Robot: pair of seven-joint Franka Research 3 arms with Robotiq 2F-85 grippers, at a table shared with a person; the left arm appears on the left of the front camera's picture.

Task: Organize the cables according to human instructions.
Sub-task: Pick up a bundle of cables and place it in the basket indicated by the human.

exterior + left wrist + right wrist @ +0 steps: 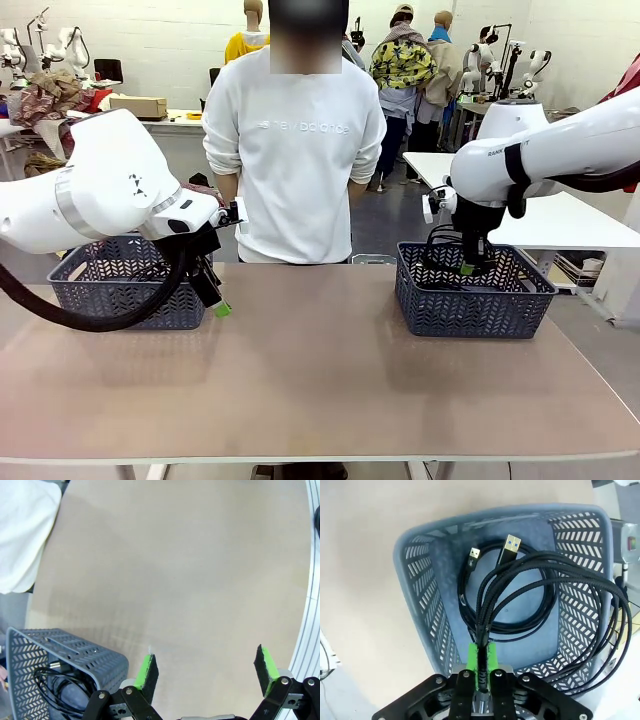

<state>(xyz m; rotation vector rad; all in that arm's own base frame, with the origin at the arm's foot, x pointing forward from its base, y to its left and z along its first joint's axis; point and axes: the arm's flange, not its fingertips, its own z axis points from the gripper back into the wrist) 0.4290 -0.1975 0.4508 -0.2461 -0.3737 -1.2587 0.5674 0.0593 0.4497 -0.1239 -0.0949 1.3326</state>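
Now the right gripper [481, 665] clamps a cable bundle [530, 580] above the right basket [420, 605].
Loops hang below its pads into the basket — apparently over another coil there; the left gripper [207, 670] gapes empty beside the left basket [60, 650] — cords [50, 690] inside.

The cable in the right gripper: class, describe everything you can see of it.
The cable is black and braided, looped in a loose coil of several strands. Its gold-coloured USB plug points at the basket's far wall. The right gripper pinches a bunch of strands between its green pads, above the grey perforated basket. Loops spill over the basket's rim. A thinner coiled cable lies beneath.
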